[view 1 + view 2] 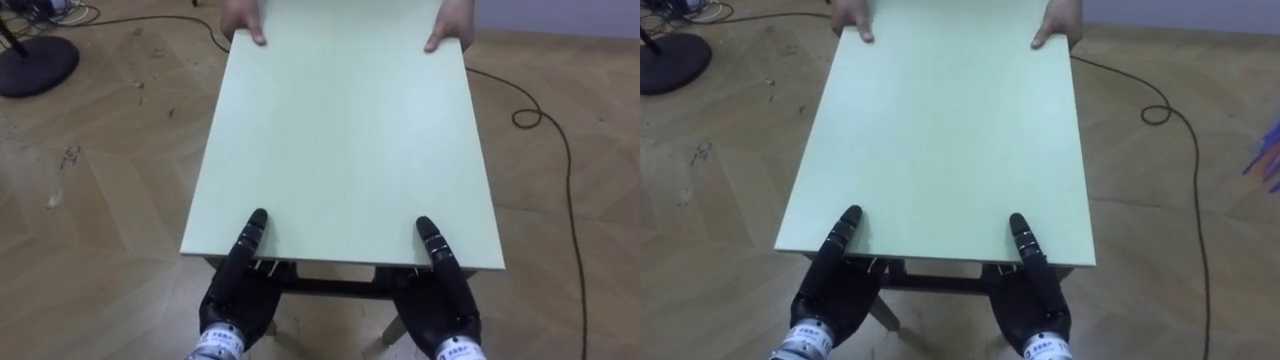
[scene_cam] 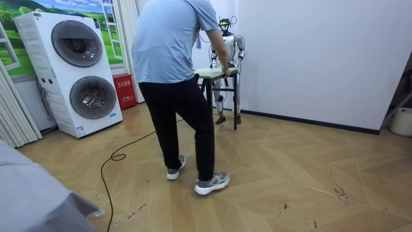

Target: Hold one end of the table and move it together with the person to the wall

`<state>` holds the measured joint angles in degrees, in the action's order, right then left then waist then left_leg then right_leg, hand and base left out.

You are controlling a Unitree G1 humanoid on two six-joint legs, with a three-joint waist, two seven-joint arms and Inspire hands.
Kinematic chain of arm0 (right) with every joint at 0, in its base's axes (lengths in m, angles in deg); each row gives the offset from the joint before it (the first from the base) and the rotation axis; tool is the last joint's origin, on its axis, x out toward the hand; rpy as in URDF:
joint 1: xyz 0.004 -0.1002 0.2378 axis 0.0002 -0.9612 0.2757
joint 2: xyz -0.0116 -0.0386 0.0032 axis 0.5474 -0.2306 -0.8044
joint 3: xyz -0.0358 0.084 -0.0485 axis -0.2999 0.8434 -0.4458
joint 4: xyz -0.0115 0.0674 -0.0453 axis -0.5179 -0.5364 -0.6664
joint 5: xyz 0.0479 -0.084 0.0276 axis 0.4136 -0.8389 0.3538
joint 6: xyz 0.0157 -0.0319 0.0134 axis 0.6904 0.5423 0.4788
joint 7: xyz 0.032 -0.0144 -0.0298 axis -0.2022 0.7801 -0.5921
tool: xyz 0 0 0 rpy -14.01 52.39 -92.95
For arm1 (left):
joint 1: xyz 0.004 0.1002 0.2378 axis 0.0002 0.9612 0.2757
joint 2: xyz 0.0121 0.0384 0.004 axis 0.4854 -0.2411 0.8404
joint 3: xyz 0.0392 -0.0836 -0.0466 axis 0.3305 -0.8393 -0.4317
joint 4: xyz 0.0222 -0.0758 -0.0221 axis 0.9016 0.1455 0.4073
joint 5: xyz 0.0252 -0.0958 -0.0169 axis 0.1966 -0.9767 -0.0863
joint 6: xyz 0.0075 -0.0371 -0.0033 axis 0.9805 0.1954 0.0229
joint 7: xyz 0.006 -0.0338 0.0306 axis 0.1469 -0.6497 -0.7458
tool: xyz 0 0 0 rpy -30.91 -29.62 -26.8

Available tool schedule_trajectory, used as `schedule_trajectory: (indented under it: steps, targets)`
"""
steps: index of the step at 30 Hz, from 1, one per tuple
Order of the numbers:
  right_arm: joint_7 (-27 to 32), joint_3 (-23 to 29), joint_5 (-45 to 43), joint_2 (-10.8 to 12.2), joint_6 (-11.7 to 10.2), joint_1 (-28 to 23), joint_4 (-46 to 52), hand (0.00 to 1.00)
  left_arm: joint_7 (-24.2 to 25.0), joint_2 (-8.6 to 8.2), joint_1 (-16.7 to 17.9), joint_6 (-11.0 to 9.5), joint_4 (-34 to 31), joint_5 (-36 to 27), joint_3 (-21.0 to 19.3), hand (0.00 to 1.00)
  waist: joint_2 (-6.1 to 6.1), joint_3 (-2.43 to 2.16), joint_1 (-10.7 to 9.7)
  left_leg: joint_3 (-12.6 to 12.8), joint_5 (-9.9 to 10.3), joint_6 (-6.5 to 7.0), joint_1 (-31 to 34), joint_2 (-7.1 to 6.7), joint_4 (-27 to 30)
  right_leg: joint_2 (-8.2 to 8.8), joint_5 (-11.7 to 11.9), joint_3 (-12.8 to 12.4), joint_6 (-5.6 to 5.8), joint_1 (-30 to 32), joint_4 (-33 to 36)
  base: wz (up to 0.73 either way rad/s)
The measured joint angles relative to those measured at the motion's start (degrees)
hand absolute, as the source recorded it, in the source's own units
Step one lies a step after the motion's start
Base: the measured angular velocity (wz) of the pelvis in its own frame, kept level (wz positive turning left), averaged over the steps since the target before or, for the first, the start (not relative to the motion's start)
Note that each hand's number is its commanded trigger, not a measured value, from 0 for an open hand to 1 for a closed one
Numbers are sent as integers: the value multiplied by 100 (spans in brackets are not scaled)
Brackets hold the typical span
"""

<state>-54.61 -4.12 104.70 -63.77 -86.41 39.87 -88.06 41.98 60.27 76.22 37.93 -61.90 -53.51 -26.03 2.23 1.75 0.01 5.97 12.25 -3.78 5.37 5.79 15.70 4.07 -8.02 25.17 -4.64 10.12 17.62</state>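
Nearest, the left hand (image 1: 235,295) and the right hand (image 1: 440,295) clamp the near edge of the table (image 1: 345,140), each with its thumb laid on top and the rest tucked under the board. The table sits between robot and person, its top bare. At the far edge a person's hand (image 1: 243,22) holds the left corner and a second hand (image 1: 450,25) the right. Carrying well likely means keeping the top level, both grips even, and matching the person's pace so the board does not twist. A cable (image 1: 560,150) loops over the floor (image 1: 100,200) on the right and a round stand base (image 1: 35,65) lies far left; both are trip risks. The wall (image 2: 322,58) is close by the robot, and open floor lies behind the person
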Motion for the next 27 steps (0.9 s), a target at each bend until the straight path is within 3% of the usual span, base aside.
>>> schedule_trajectory:
  steps: [4,7,9,10,13,15,20,23,24,27]
  targets:
    - [-6,-69,-17,-42,-21,-9,58,100,-1,-25,1,2,0,-25,5,100,-10,3,18,20,-56,75,41,-123,-6,211,-95,143,95,26,205,27]
    - [-4,-57,-27,-45,-31,-11,48,100,-2,-36,0,6,0,-24,22,100,-7,5,11,-93,-112,169,68,-319,-5,479,-244,196,223,38,512,56]
    - [-9,8,-1,-15,5,-36,44,100,-3,-56,-49,11,-6,14,26,100,-7,4,-169,-213,-194,295,192,-488,-11,614,-372,102,371,5,712,124]
    - [-24,78,17,18,19,-62,53,100,-6,-57,-90,17,-2,68,35,100,-7,4,-200,-417,-234,338,241,-587,5,602,-424,-155,445,-36,711,119]
    - [-24,104,29,51,24,-67,45,100,-6,-63,-130,16,3,95,42,100,-5,4,-215,-799,-279,394,271,-752,27,545,-510,-549,577,-192,645,87]
    - [-25,149,47,130,26,-74,34,100,-5,-1,-138,8,-26,110,32,100,-1,6,-170,-1096,-291,408,305,-809,61,325,-521,-922,598,-422,305,71]
    - [-29,148,39,155,70,-66,36,100,-5,51,-111,9,-83,106,-6,100,-9,2,168,-1272,-295,413,306,-851,64,151,-509,-1252,607,-652,-3,37]
    - [-30,129,45,141,72,-62,39,100,0,73,-96,13,-103,102,-11,100,-26,1,353,-1285,-295,413,330,-839,73,90,-507,-1302,609,-744,-101,36]
    - [-31,90,53,141,69,-49,39,100,0,78,-95,18,-113,102,-19,100,-41,3,460,-1346,-295,412,346,-839,91,78,-504,-1244,604,-778,-139,30]
    - [-31,56,76,129,90,15,32,100,25,85,-45,46,-171,91,-84,100,-74,1,533,-1560,-309,386,409,-859,109,45,-493,-1034,585,-918,-319,46]
